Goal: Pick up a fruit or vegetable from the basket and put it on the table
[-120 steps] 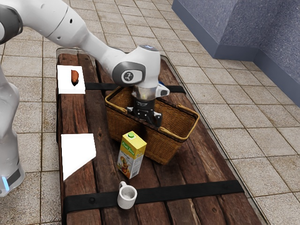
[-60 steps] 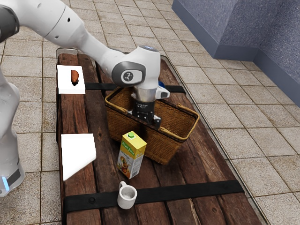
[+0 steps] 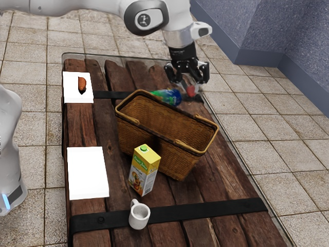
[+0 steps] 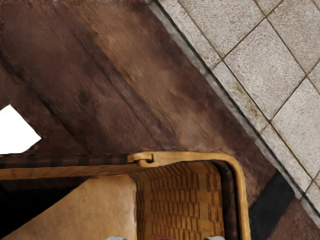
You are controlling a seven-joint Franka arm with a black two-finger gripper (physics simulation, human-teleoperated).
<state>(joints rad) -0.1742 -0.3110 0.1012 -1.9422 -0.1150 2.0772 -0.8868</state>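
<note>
Holding the red fruit (image 3: 191, 91) between the partly spread fingers of the claw (image 3: 189, 86), outside the basket (image 3: 169, 156), we should lower it slowly onto the desk (image 3: 88, 127), clear of the bottle (image 3: 168, 96).

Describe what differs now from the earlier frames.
The gripper has left the basket, moving toward the exterior view's top and slightly right. A red thing has appeared at its lower end; whether it is held or let go, I can't tell. The basket, juice carton and mug stayed put.
</note>
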